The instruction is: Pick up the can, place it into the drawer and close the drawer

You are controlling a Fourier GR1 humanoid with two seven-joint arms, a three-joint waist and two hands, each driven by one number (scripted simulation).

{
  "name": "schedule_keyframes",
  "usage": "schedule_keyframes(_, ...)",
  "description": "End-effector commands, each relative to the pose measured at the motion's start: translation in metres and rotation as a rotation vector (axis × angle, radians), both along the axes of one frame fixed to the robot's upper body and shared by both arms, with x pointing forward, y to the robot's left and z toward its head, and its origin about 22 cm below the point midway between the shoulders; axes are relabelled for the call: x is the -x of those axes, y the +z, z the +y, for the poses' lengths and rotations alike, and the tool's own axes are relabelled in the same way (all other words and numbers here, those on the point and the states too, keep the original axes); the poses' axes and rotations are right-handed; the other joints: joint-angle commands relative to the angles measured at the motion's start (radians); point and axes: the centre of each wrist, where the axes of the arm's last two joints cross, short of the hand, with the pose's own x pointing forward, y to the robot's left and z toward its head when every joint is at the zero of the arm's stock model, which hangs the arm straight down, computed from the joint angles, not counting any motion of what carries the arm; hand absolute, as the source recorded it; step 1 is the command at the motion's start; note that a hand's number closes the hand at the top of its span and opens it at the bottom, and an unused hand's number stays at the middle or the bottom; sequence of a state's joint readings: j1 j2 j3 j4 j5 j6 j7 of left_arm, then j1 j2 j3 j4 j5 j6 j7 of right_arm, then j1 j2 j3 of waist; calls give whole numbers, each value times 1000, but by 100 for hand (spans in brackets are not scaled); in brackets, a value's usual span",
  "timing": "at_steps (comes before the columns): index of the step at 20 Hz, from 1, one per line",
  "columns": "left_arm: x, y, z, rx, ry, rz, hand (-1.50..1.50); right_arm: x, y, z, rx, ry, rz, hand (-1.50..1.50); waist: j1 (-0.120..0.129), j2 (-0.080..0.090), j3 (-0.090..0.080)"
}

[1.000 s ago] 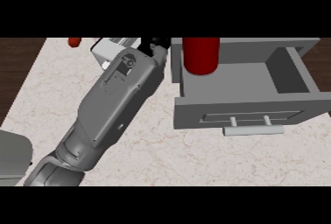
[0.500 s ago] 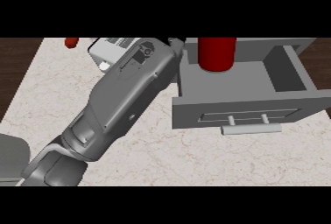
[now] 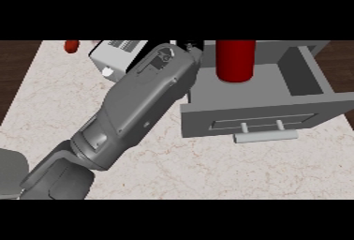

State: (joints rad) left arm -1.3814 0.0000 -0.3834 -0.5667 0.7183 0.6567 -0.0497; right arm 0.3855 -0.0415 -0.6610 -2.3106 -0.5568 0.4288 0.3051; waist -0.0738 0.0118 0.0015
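The red can (image 3: 235,61) stands upright over the inside of the open grey drawer (image 3: 304,77), near its back left part. My left forearm crosses the counter from the lower left. Only dark bits of my left hand (image 3: 187,46) show at the can's left side, behind the wrist; the can travels with it, so the hand is shut on it. The fingers themselves are hidden by the forearm and the can. The drawer's front panel with its pale handle (image 3: 266,136) faces me, pulled out. My right hand shows nowhere.
A white box-like appliance (image 3: 116,52) stands at the back left, partly behind my forearm. A small red thing (image 3: 71,46) lies at the counter's far left edge. The marbled counter (image 3: 207,173) stretches in front of the drawer. Dark floor borders the left side.
My left arm has swung to the right with the can, taking it from beside the drawer's left wall to above the drawer's inside. The drawer has stayed open.
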Motion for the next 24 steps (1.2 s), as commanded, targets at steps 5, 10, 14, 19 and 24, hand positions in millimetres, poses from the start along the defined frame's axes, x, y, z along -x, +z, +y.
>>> schedule_keyframes(5, 2, -16, -6, -52, 29, 40, 150, -15, 2, -2, 1, 3, 6, -150, -8, 6, 0)
schedule_keyframes(10, -4, -24, -1, -73, 81, 55, -150, -13, 2, 9, 4, 40, -27, -150, -29, 10, 1)
schedule_keyframes(14, -4, -32, 1, -90, 125, 35, -150, -16, 9, 10, 12, 38, -11, -150, -27, 12, 0)
schedule_keyframes(19, 1, -28, -5, -77, 136, 35, -150, -18, -7, -4, 24, 22, -3, -150, -22, 9, 1)
schedule_keyframes(24, -1, -34, -3, -85, 132, 13, -150, -23, -8, -1, 0, 26, -27, -150, -20, 11, 1)
